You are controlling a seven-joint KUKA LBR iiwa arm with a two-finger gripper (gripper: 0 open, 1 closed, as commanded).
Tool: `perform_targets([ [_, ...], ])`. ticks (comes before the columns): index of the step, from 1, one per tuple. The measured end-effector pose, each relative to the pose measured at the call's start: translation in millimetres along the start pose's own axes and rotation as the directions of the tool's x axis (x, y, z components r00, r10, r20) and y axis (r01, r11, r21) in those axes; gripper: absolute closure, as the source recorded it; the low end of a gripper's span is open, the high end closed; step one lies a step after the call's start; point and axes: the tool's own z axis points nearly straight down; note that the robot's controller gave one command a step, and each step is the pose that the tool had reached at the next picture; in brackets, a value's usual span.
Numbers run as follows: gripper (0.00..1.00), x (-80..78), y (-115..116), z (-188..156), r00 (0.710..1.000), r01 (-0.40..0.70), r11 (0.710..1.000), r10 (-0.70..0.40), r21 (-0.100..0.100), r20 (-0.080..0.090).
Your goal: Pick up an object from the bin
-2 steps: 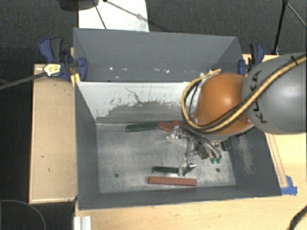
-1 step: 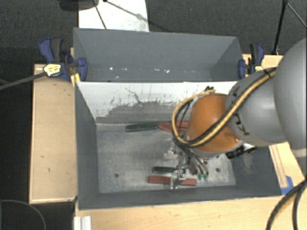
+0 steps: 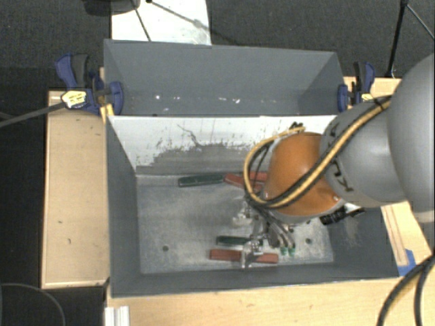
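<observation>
Camera view. Found end effector low at front-centre of the bin, tucked under the orange wrist cover. Couldn't tell whether it was wide or narrow, nor whether it gripped anything.

Spotted red-brown stick flat on the floor, right under the end effector and close to the front wall. Long axis ran left-right, parallel to that wall. Showed more length out to the left of the end effector and a short stub out to the right. Couldn't tell touching from just above.

Noted short dark green stick lying parallel just behind it, to the left of the end effector. Judged it close enough to get caught in a closing grip.

Counted two dark green sticks: that one, plus a longer one well apart near the back wall. Counted two reddish ones: the front stick, plus a red piece at the back, partly hidden by the cover. Saw a small green bit just right of the end effector, kind unclear.
</observation>
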Motion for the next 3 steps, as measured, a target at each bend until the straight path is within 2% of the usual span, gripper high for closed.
perform_targets([
  [1,1.00,-2.0,13,-60,0.999,0.034,0.999,-0.034,0.001,0.011],
  [2,1.00,-29.9,-17,-53,0.998,0.054,0.999,-0.054,0.000,0.031],
  [3,1.00,-34.7,-26,-227,0.998,0.064,0.998,-0.064,0.001,0.015],
])
